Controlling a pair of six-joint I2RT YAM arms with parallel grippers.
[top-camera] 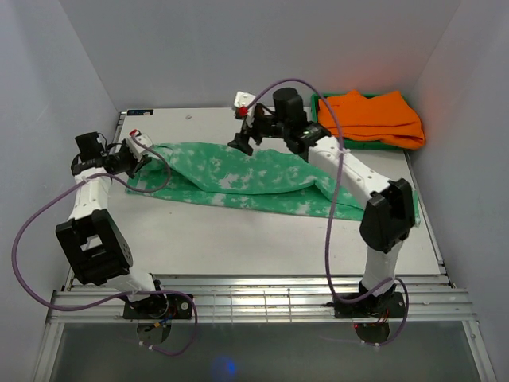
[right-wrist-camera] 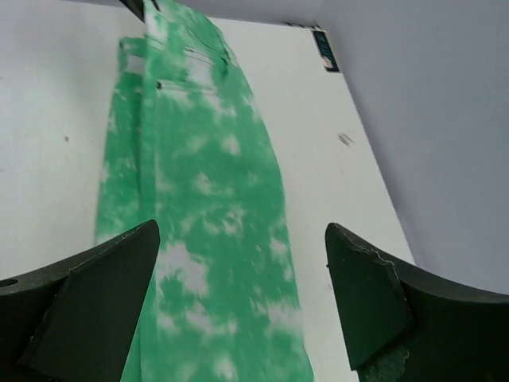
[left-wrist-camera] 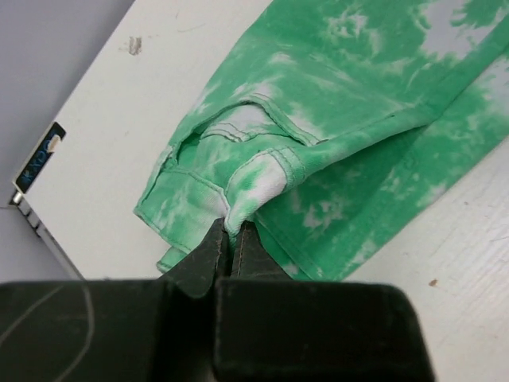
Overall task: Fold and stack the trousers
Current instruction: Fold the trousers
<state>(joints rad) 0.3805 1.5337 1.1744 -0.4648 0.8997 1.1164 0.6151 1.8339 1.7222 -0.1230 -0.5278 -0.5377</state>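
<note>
No writing can be read in any view. The only printed thing is a small dark rectangular sticker (left-wrist-camera: 38, 157) with a blue end and pale lettering, stuck at the far left corner of the white tabletop (left-wrist-camera: 143, 103). In the left wrist view its letters are blurred and slanted. In the right wrist and top views they are too small to make out.

Lab robot cell. White worktop (top-camera: 238, 239) boxed in by plain panel walls (top-camera: 254, 48). Robot arms (top-camera: 358, 179) bolted to aluminium extrusion rails (top-camera: 262, 301) at its near edge, purple cables (top-camera: 328, 239) running loose.
</note>
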